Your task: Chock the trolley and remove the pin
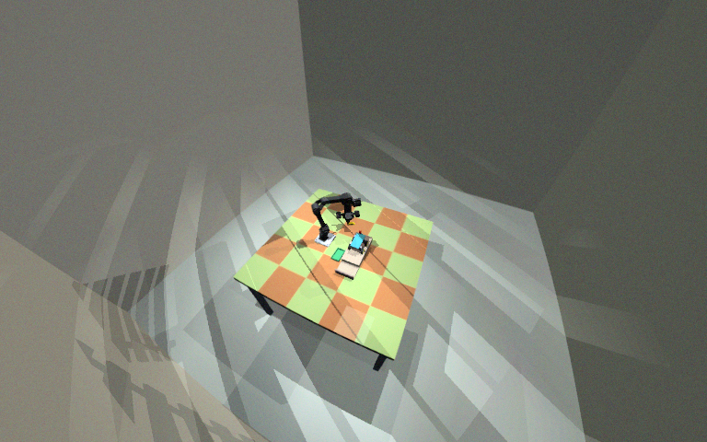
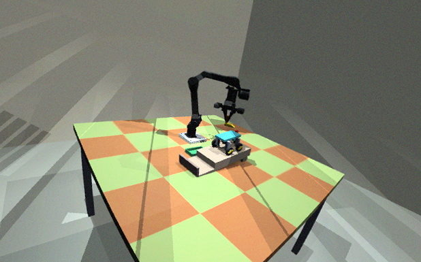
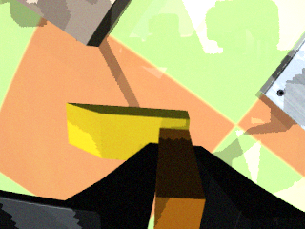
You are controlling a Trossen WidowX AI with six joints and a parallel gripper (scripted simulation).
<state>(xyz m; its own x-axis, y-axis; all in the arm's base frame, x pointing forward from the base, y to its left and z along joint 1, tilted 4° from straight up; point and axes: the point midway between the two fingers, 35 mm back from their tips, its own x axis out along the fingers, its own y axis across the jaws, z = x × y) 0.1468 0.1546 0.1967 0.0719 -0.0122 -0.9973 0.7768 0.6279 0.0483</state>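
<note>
One chock [image 1: 351, 223] [image 2: 229, 125] [image 3: 114, 134] in the hand [image 1: 348, 221] [image 2: 226, 120] [image 3: 173, 155] right now, folks: I've got it clamped by its orange handle [image 3: 178, 186], with the yellow body up in the air over the table [image 1: 343, 312] [image 2: 198, 232]. It's past the uphill end of the ramp [image 1: 355, 255] [image 2: 217, 155] [image 3: 88, 19], well apart from any wheel. The trolley [image 1: 357, 241] [image 2: 228, 136] sits on the upper part of the ramp, blue top and all, and the pin's red head [image 1: 360, 232] [image 2: 236, 131] shows just behind it. Green tray [image 1: 338, 254] [image 2: 193, 150] is beside the ramp, on the side toward the arm's white base [image 1: 318, 240] [image 2: 194, 141] [image 3: 291, 86].
</note>
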